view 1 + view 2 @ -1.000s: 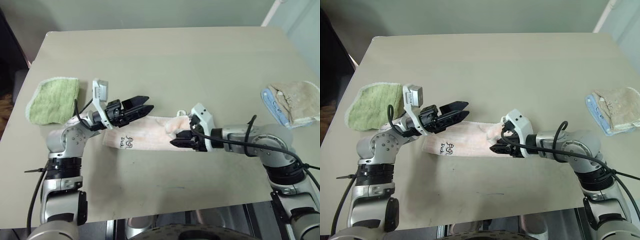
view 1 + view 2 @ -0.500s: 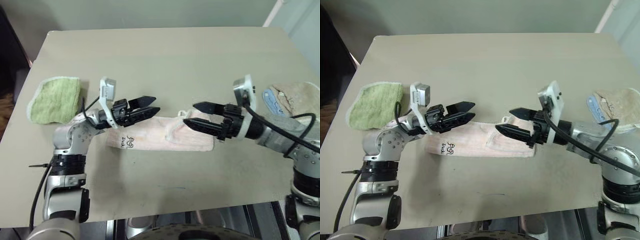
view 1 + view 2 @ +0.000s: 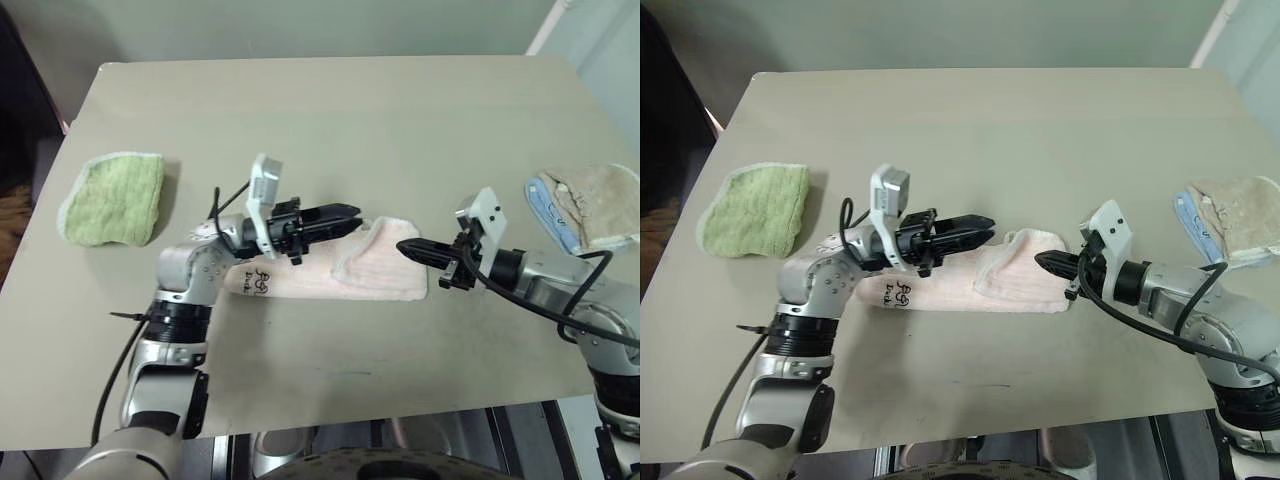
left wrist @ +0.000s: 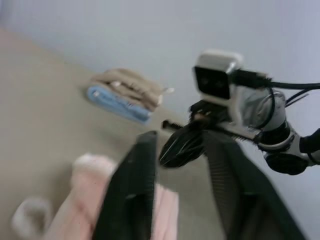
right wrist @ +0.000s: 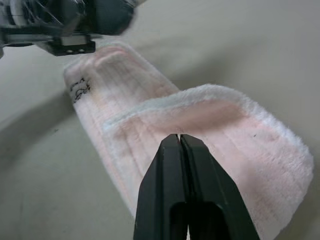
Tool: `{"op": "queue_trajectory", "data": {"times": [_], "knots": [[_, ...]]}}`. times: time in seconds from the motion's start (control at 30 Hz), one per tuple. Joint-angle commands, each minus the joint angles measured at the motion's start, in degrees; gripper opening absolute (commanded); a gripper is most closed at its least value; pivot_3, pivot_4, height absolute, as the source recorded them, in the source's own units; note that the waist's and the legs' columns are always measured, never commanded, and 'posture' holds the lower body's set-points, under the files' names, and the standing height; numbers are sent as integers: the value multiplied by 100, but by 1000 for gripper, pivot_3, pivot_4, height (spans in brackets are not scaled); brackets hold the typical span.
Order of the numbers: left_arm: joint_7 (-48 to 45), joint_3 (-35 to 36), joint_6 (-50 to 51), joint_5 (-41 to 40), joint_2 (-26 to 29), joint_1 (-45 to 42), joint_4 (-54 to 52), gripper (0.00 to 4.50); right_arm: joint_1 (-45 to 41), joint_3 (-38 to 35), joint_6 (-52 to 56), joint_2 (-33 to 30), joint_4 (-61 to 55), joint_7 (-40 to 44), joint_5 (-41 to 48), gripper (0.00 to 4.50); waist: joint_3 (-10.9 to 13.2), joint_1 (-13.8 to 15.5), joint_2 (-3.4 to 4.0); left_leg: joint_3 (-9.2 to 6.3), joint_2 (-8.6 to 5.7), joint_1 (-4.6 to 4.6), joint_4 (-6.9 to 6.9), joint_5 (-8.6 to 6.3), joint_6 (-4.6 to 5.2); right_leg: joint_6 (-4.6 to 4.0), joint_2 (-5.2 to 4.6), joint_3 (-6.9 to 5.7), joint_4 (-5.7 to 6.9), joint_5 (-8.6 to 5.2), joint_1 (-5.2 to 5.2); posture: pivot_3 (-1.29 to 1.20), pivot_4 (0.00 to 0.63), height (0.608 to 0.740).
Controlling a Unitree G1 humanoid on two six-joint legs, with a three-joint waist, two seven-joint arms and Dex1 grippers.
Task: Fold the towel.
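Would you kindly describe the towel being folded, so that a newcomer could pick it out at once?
On the beige table, three cloths lie in a row across the middle. The towel is the middle one, a long pale pink strip between the two hands. Unlike the green cloth at the left edge and the beige cloth with blue trim at the right, it bears a small dark embroidered mark.
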Motion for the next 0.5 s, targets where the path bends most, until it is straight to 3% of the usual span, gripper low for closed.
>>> {"op": "queue_trajectory", "data": {"times": [0.03,0.2,0.5], "knots": [[60,-266,-546,330,-378,-283,43,82,-13,-219,-296,89,94,77,-169,0,0,-1,-1,2,-3,1,2,0,0,2,-2,0,-1,1,0,0,150,740],[77,-737,-1126,925,-851,-565,376,36,-38,-348,-455,377,517,-206,-470,0,1,3,-1,2,-3,2,3,1,9,10,-6,-2,-11,8,12,0,150,740],[301,-1394,-2348,2421,-595,-569,1254,36,-220,-747,-659,962,955,-999,-1000,0,2,-11,2,1,-1,19,-4,-4,18,6,-3,-1,-10,16,18,0,150,740]]}}
